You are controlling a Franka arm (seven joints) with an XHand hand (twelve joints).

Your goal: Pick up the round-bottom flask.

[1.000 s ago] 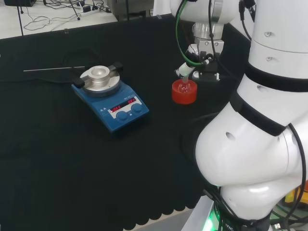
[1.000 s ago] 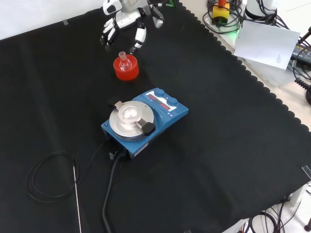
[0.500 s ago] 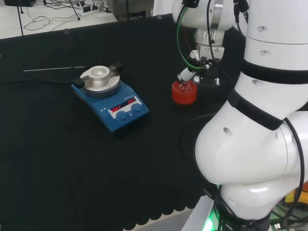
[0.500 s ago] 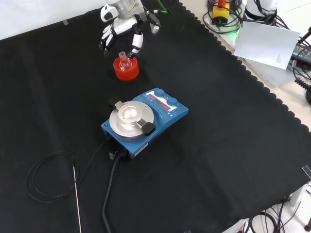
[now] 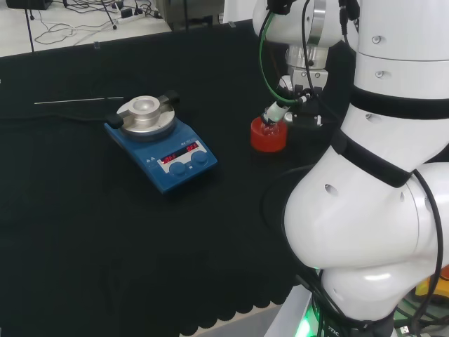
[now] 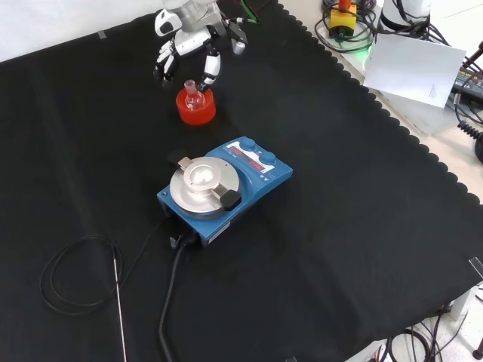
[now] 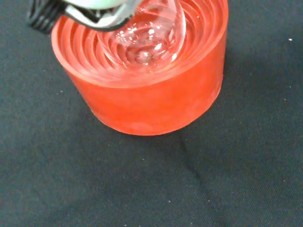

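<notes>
Bench: black cloth (image 6: 339, 226) across the whole work surface.
Flask: clear round-bottom flask (image 6: 193, 93), upright, seated in a red ribbed stand (image 6: 196, 108); in the front view at about 11 o'clock from the cloth's middle, in the head view (image 5: 269, 125) at about 2 o'clock.
Flask close up: glass bulb (image 7: 147, 35) resting inside the stand's (image 7: 151, 94) stepped red rings, neck rising toward the camera.
Hand: black and white hand (image 6: 185, 47) just above the flask, at 12 o'clock from it in the front view; fingers pointing down, spread on either side of the neck.
Hand state: fingers (image 6: 211, 66) apart and fairly straight, not wrapped round the glass; contact with the neck too fine to judge. In the head view, one fingertip (image 5: 275, 111) right at the flask's mouth.
Stirrer plate: blue box with a round metal top (image 6: 225, 188), at 5 o'clock from the flask in the front view, well apart; at 9 o'clock from it in the head view (image 5: 160, 140).
Cable: black lead (image 6: 170, 294) running from the plate toward 6 o'clock, with a loop on the cloth (image 6: 75, 271) at 8 o'clock.
Rod: thin metal rod (image 6: 119, 309) lying beside the loop.
</notes>
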